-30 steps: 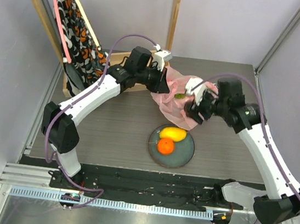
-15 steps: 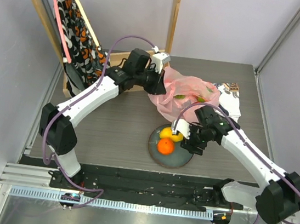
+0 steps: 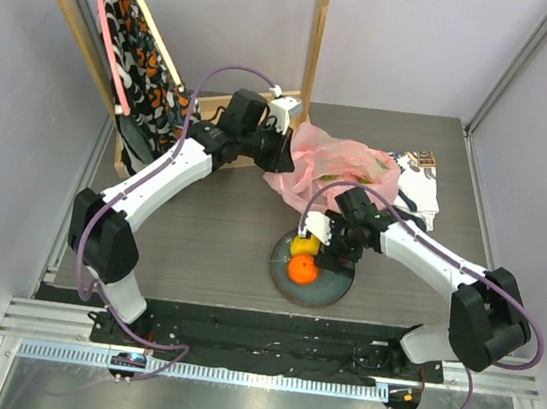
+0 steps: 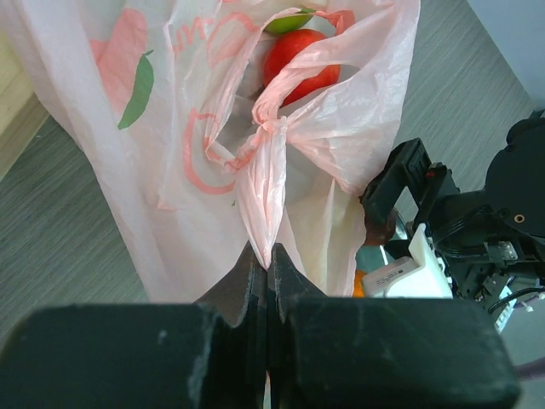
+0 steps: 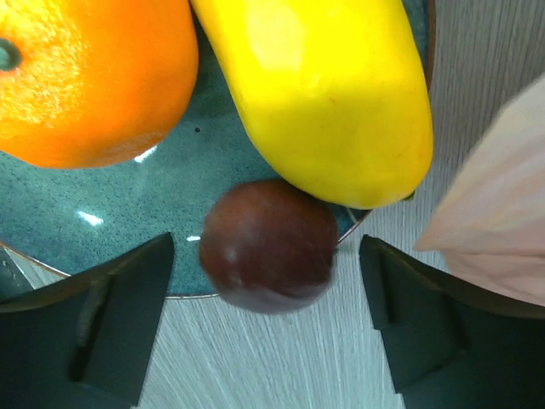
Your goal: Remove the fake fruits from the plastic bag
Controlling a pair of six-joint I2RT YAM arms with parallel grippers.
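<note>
- Left tool (image 4: 266, 266) is clamped on a twisted fold of the bag (image 4: 341, 128), with an apple (image 4: 298, 55) inside it.
- Right tool (image 5: 266, 256) is wide, its fingers clear of the blurred purple fruit (image 5: 268, 243) between them.
- That fruit sits at the plate (image 5: 85, 226) rim, beside the mango (image 5: 324, 94) and near the orange (image 5: 85, 77).

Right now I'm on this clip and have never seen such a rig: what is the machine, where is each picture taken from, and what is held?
Two robot arms are bolted at the table's near edge. The overhead picture looks down on both; the other two come from a camera on each wrist. The left pincer is shut on a twist of the pink plastic bag, with a red apple inside. The right pincer stands open over a blue-green plate holding an orange and a mango; a dark purple fruit sits untouched between its fingers at the plate's rim.
</note>
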